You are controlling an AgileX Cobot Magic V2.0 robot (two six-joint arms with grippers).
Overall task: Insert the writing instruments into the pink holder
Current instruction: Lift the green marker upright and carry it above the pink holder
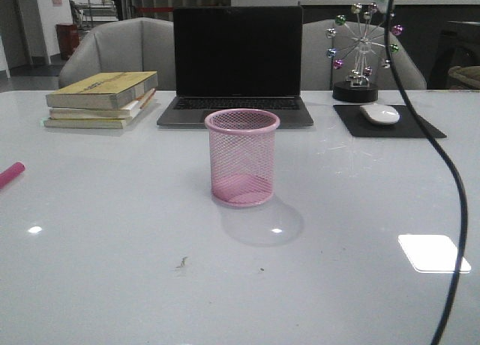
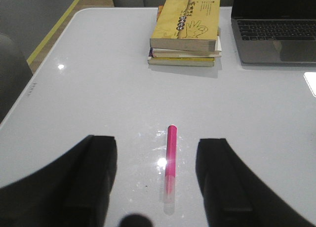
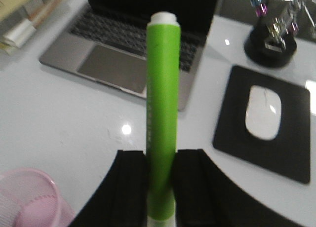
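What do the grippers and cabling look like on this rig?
Left gripper: two broad matte-black fingers with rounded outer edges, no markings visible. Right gripper: the same black blocky fingers. A thin black cable hangs across the right of the front view.

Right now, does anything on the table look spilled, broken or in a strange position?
Nothing looks spilled or broken. The pink holder stands upright and empty. The pink marker lies flat on the table, and the right gripper holds the green marker.
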